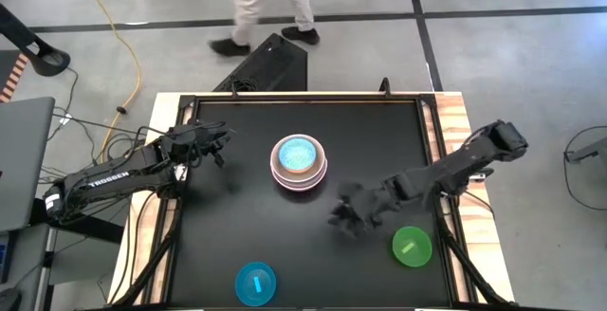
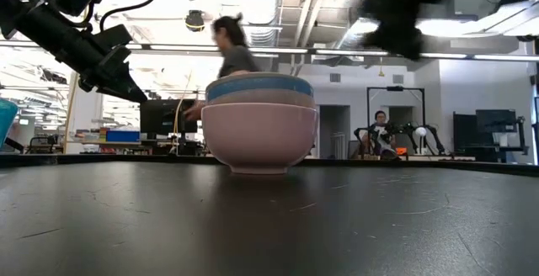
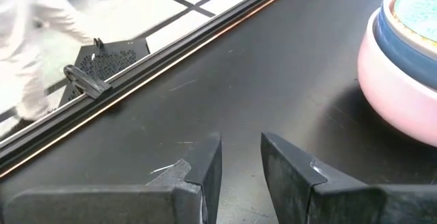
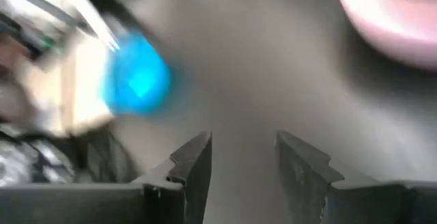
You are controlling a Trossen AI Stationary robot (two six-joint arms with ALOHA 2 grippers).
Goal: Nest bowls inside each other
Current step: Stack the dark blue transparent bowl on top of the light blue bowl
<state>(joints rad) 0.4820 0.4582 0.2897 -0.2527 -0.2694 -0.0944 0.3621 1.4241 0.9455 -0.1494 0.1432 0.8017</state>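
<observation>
A nested stack of round plastic bowls is formed; small green and cyan bowls are left out, the right gripper held apart, empty

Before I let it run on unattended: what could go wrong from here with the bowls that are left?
1. The right end effector is open and empty between the nested stack and the green bowl; a low sweep could knock either.
2. The cyan bowl sits close to the table's near edge, so a nudge might push it off.
3. The stack is already several bowls deep; a tilted drop might seat badly.
</observation>
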